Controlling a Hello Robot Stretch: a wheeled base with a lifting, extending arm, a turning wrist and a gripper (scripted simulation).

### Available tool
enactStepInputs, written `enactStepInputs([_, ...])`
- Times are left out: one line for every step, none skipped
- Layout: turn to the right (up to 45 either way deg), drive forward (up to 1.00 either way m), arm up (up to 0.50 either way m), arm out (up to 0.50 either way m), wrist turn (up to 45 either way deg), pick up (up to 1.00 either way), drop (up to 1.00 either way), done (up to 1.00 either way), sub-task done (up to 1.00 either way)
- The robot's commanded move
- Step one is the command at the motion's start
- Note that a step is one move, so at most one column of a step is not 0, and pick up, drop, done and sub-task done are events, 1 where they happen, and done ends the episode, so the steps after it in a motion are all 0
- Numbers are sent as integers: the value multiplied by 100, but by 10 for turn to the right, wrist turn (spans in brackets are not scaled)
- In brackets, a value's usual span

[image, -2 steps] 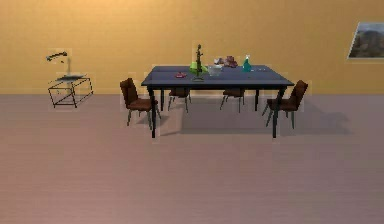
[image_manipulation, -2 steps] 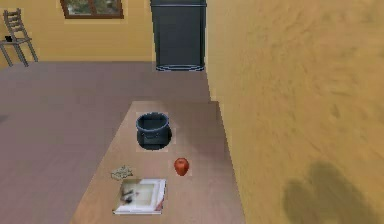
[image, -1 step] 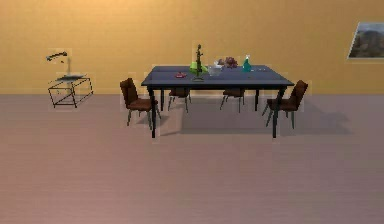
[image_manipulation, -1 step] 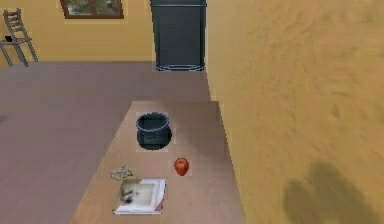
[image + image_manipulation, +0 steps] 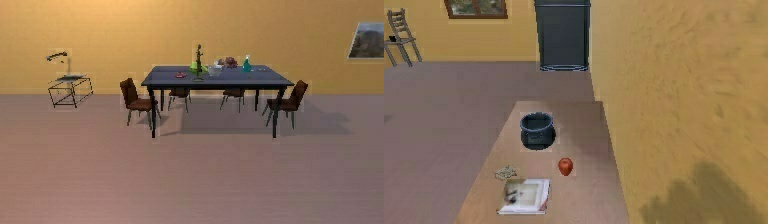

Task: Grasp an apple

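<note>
On the counter (image 5: 584, 140) a red apple (image 5: 565, 166) lies near a pot (image 5: 537, 128); I cannot tell the tool's state.

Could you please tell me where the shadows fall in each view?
Forward view: the table and chairs cast soft shadows on the floor beneath them. Arm side view: a grey shadow lies on the wall at lower right; the apple on the counter is evenly lit.

I had the base parked well back on open floor (image 5: 190, 180), front squared to the far wall (image 5: 120, 30), its reaching side close alongside the counter (image 5: 584, 150), lower middle of frame.
</note>
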Motion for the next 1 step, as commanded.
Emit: enactStepInputs([0,0,0,46,0,0,0,0,0])
